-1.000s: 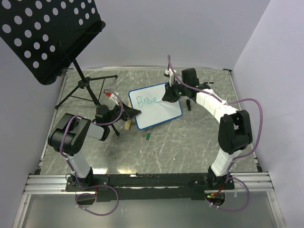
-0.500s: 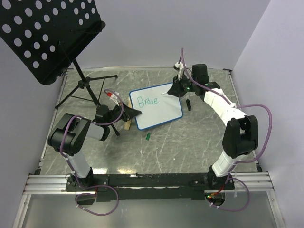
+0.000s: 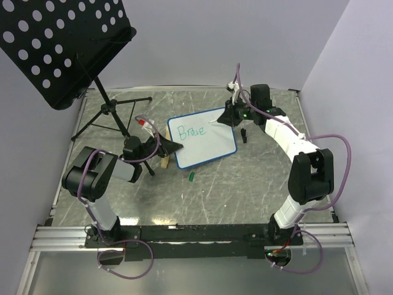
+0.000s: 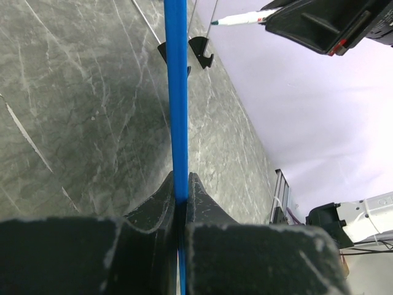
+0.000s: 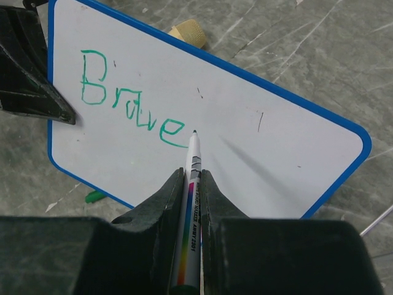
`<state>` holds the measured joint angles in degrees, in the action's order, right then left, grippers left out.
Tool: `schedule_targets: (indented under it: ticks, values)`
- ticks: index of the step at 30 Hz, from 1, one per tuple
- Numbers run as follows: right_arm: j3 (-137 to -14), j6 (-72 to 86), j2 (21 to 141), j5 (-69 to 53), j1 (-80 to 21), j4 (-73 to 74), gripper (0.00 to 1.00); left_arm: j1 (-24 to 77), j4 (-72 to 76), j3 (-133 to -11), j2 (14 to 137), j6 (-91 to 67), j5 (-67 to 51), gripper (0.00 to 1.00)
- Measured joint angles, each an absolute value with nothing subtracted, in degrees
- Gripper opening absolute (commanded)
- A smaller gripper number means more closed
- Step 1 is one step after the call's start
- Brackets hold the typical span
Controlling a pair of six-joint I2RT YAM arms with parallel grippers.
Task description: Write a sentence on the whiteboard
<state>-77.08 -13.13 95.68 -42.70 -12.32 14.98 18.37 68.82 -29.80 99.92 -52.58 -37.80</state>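
Observation:
The whiteboard point(image 3: 206, 142) is white with a blue rim and sits tilted at mid table. Green letters "Brave" point(image 3: 189, 130) stand at its upper left and show clearly in the right wrist view point(image 5: 126, 104). My left gripper point(image 3: 174, 145) is shut on the board's left rim, which appears as a blue strip point(image 4: 176, 92) between the jaws point(image 4: 180, 190). My right gripper point(image 3: 231, 115) is shut on a white marker point(image 5: 194, 161). The marker's green tip hovers just right of the last "e", lifted off the surface. The marker also shows in the left wrist view point(image 4: 242, 18).
A black perforated music stand point(image 3: 55, 43) on a tripod point(image 3: 110, 117) stands at back left. A green marker cap point(image 3: 191, 177) lies on the table in front of the board. A wooden block point(image 3: 164, 161) sits under the board's left corner. Walls close in on three sides.
My right gripper has pulled back and to the right with the marker, from over the board's top edge toward its far right corner. The left gripper and the board have not moved.

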Motion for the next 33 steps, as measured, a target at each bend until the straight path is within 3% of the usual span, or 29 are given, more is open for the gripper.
schedule_targets:
  ticks: [33]
  values:
    - [-72.99,-13.54,95.68,-45.54,-11.25,11.6,0.0,18.37,69.56,-29.26,99.92,-51.94,-38.35,0.01]
